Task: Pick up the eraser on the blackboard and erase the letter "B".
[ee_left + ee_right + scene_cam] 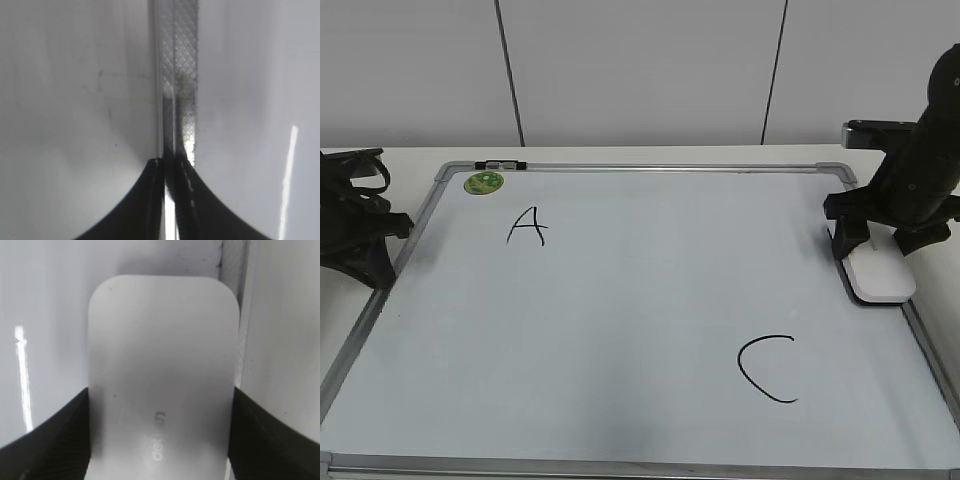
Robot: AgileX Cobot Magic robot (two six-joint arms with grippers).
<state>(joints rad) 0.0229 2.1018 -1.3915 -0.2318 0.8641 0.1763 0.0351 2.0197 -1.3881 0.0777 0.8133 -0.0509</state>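
The blackboard [620, 168] lies flat, showing a black "A" [527, 226] and a black "C" [767, 368]. No letter "B" shows anywhere on it. The white eraser [882, 278] lies at the board's right edge. My right gripper [873, 248] stands over it. In the right wrist view the two fingers [160, 440] press against both long sides of the eraser [162, 355], which rests on the board. My left gripper [382, 262] sits at the board's left edge; its fingers [172, 165] are shut and empty over the metal frame [177, 75].
A round green magnet [484, 182] sits at the board's far left corner, next to a small black clip [500, 163] on the frame. A white wall stands behind the table. The frame runs just right of the eraser [232, 270].
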